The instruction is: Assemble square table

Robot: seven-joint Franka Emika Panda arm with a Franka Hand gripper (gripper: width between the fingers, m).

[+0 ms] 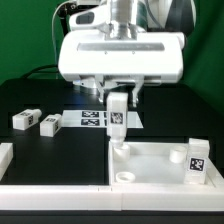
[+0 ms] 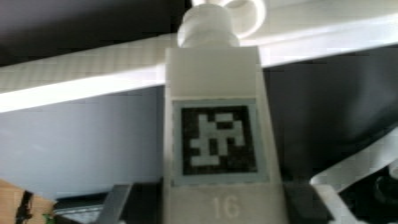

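Observation:
My gripper is shut on a white leg block, which hangs upright with its tag facing out. Its lower end is just above the back corner socket on the exterior view's left of the square table slab. Whether it touches the socket I cannot tell. A second leg block stands upright at the slab's right side. In the wrist view the held leg fills the middle, with dark fingers on both sides of it and the slab's rim behind.
Two loose leg blocks lie on the black table at the exterior view's left. The marker board lies behind the held leg. Long white border bars run along the front and left.

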